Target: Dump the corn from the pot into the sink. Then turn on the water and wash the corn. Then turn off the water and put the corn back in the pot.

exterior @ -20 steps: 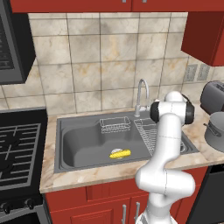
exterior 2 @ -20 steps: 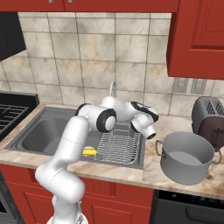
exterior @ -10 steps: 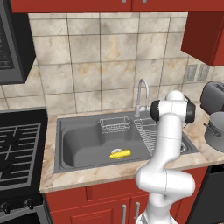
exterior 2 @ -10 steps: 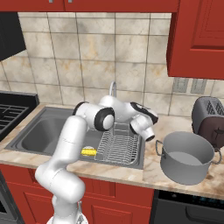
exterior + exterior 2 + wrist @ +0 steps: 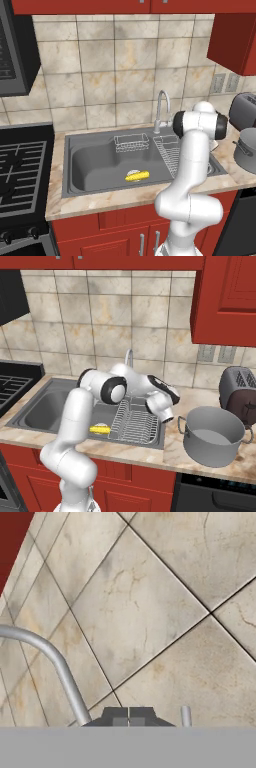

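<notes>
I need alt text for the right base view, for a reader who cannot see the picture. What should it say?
A white robot arm reaches over a dark sink where a yellow corn cob lies beside a wire rack. An empty grey pot stands on the counter to the right, before a toaster, under red cabinets.

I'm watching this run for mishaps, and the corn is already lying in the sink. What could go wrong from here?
1. The fingers are shut and face the tiled wall beside the tap; a push at its lever could miss or glance off.
2. The corn lies loose in the sink, away from the spout, so water may miss it.
3. The pot stands near the counter's front edge; a wide swing might knock it.
</notes>
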Controlling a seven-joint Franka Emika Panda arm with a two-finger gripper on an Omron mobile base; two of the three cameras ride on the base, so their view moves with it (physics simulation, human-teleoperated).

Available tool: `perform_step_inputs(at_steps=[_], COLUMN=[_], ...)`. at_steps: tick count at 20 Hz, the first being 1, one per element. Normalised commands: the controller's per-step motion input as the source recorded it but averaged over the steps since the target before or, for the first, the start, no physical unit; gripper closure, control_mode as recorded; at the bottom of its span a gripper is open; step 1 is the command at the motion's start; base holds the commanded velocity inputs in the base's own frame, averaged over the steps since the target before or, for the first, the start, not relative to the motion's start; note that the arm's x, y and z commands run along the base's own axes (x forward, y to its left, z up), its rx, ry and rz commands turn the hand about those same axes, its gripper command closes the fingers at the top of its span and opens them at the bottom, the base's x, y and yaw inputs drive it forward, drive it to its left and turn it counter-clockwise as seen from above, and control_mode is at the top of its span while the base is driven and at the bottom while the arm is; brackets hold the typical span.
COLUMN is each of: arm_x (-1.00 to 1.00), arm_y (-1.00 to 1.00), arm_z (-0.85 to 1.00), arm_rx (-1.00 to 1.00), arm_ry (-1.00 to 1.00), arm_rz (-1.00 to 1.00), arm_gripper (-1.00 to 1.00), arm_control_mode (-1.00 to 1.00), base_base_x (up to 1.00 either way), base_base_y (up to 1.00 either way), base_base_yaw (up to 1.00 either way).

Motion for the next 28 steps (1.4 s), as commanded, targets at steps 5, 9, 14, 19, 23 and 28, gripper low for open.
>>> perform_step_inputs(at_steps=[5, 9, 14, 19, 23, 28], arm_x=[-0.02, 0.0, 0.0, 0.18, 0.22, 0.17], arm_y=[0.65, 0.38, -0.01, -0.02, 0.0, -0.23], arm_z=[0.0, 0.0, 0.0, 0.03, 0.0, 0.0], arm_rx=[-0.1, -0.08, 0.0, 0.0, -0.02, -0.05], arm_ry=[-0.11, 0.0, 0.0, 0.0, 0.02, 0.12], arm_rz=[-0.01, 0.0, 0.0, -0.04, -0.12, -0.19], arm_gripper=[1.0, 1.0, 1.0, 1.0, 1.0, 1.0], arm_control_mode=[-1.0, -1.0, -1.0, -1.0, -1.0, -1.0], base_base_x=[0.0, 0.0, 0.0, 0.0, 0.0, 0.0], base_base_y=[0.0, 0.0, 0.0, 0.0, 0.0, 0.0], base_base_yaw=[0.0, 0.0, 0.0, 0.0, 0.0, 0.0])
